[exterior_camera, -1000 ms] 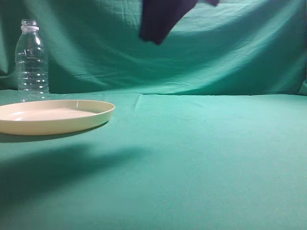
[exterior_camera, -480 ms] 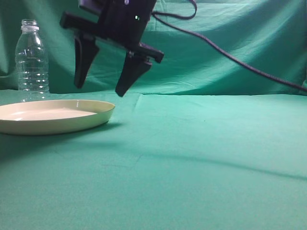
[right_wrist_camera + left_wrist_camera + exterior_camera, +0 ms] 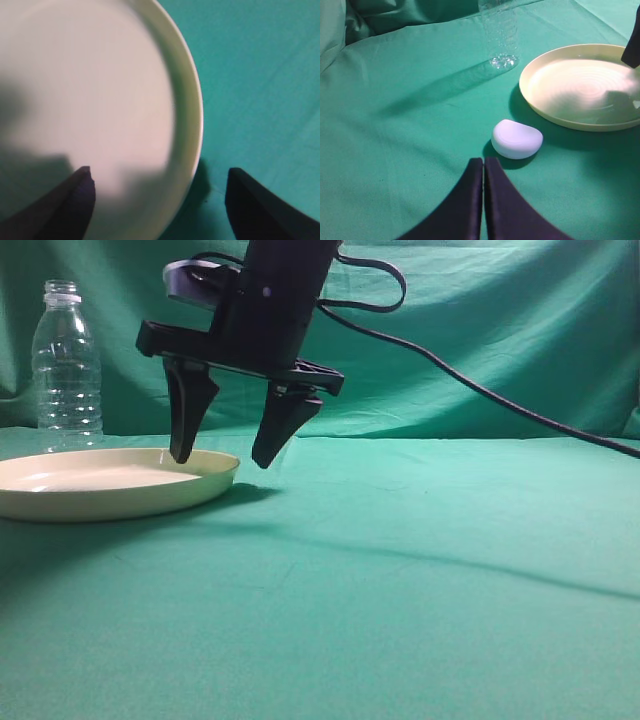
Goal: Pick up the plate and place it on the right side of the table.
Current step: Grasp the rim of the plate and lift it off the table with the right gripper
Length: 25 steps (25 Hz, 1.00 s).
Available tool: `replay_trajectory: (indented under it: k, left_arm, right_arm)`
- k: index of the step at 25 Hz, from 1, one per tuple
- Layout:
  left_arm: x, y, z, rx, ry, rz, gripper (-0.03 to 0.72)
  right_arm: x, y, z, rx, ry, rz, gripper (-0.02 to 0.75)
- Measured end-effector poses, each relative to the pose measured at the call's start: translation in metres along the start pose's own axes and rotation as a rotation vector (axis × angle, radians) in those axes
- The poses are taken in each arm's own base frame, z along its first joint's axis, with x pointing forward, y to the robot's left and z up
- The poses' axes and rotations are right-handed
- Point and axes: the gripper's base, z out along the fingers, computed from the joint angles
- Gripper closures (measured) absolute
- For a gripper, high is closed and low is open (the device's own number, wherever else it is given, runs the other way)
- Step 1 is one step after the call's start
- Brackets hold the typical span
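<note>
Nearest to me, the left gripper point(image 3: 483, 200) hangs low over the table point(image 3: 420, 580) with its two dark fingers pressed together and nothing between them; it looks idle. Just beyond its tips lies a small pale rounded lump point(image 3: 517, 139), sitting on the green cloth near the plate's rim but apart from it.

A little farther in, on the left side of the table, is the plate point(image 3: 110, 482). It rests flat on the cloth, so nothing of the carrying has been done. The right gripper point(image 3: 224, 458) has reached across from the right and hangs over the plate's right edge with its fingers spread wide: one tip is inside the rim, low over the plate's floor, the other hangs outside over the cloth. From its own camera the rim point(image 3: 192, 120) runs up between the two fingertips, so the straddle looks well lined up. I cannot tell whether the inner tip touches the plate.

As I judge it, the approach is about finished; the closing on the rim, the lift, the move to the right side and the setting down are all left.

Farthest back, at the left, a clear bottle point(image 3: 66, 365) stands upright behind the plate, in front of the draped green backdrop point(image 3: 500, 330).
</note>
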Motion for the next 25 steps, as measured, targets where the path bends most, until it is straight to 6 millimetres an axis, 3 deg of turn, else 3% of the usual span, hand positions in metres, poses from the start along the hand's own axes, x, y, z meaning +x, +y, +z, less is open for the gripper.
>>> replay_trajectory:
  k: [19, 21, 22, 23, 25]
  left_arm:
    - [0.0, 0.0, 0.0, 0.0, 0.0, 0.0, 0.688]
    - [0.0, 0.0, 0.0, 0.0, 0.0, 0.0, 0.688]
    - [0.0, 0.0, 0.0, 0.0, 0.0, 0.0, 0.688]
    - [0.0, 0.0, 0.0, 0.0, 0.0, 0.0, 0.688]
    - [0.0, 0.0, 0.0, 0.0, 0.0, 0.0, 0.688]
  right_arm:
    - [0.001, -0.004, 0.019, 0.005, -0.002, 0.01, 0.246]
    - [0.001, -0.004, 0.02, 0.006, -0.005, 0.01, 0.388]
    - [0.001, -0.005, 0.021, 0.006, -0.003, 0.011, 0.559]
    - [0.002, -0.005, 0.022, 0.006, -0.001, 0.013, 0.63]
    - [0.001, -0.004, 0.022, -0.006, -0.007, 0.035, 0.684]
